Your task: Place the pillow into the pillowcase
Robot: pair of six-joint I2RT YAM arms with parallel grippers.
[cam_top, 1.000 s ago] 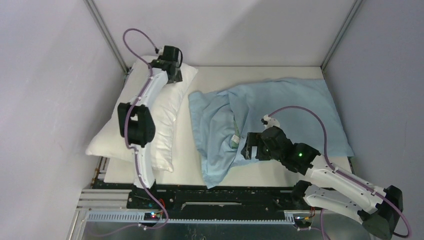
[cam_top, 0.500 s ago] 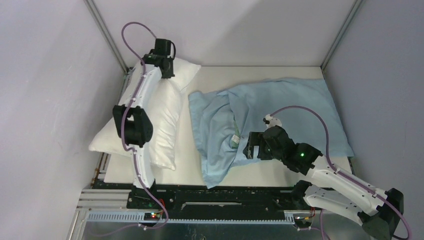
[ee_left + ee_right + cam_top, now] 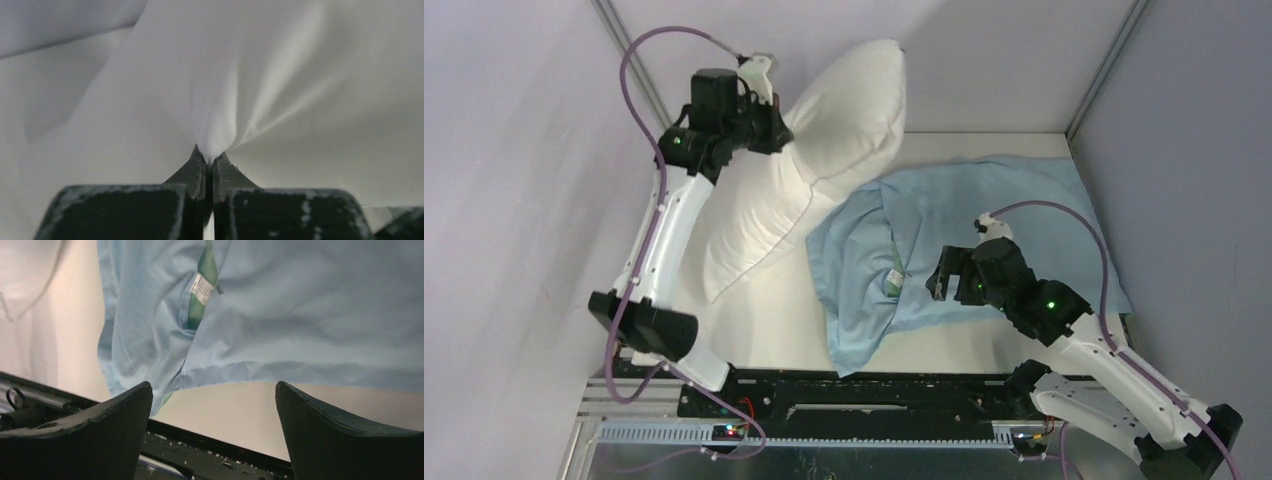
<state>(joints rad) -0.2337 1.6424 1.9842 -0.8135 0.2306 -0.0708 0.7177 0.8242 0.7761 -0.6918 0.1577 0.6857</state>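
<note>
Top external view: we see the left gripper (image 3: 776, 128) pinching the plump white fabric pillow (image 3: 824, 160) (lifted); the right gripper (image 3: 940, 280) gapes wide, holding nothing, over the light blue cloth pillowcase (image 3: 1014, 190).

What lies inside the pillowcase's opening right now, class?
Only a sea-green lining and a white tag show in the gap of the pillowcase. Deeper inside is covered by cloth. The pillow is outside.

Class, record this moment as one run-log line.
left gripper: shut on pillow, lifted | right gripper: open, above pillowcase | pillow not yet inserted
</note>
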